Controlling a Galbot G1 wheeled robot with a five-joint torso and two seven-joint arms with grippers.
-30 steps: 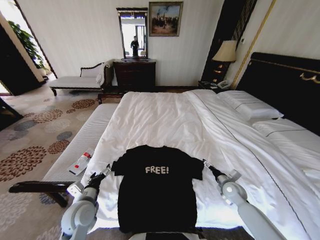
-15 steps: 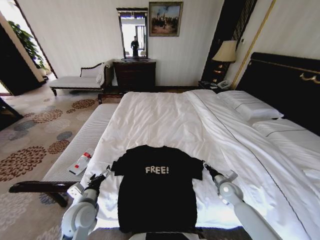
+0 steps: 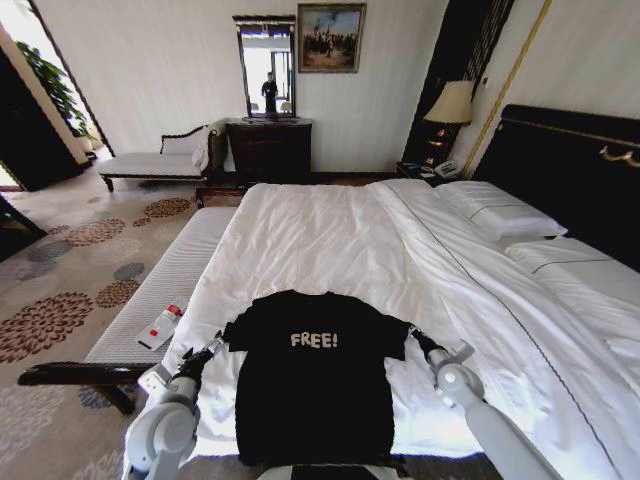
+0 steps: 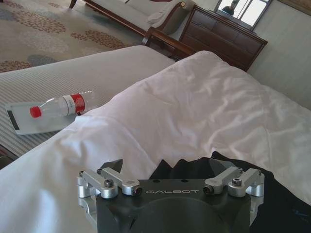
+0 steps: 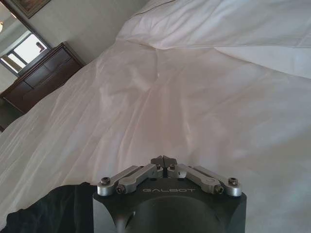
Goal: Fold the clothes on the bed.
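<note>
- The T-shirt (image 3: 312, 372) lies flat, chest up, on the near end of the bed (image 3: 330, 240).
- It looks like soft, light cloth that will sag and drag; the sleeve hems or shoulders seem the best holds.
- The left gripper (image 4: 168, 171) is at the left sleeve, fingers (image 4: 112, 166) spread, holding nothing.
- The right gripper (image 5: 164, 160) is beside the right sleeve, fingertips pressed together over the duvet, empty.

Black T-shirt (image 3: 312, 375) flat on white bed (image 3: 330, 235)
</note>
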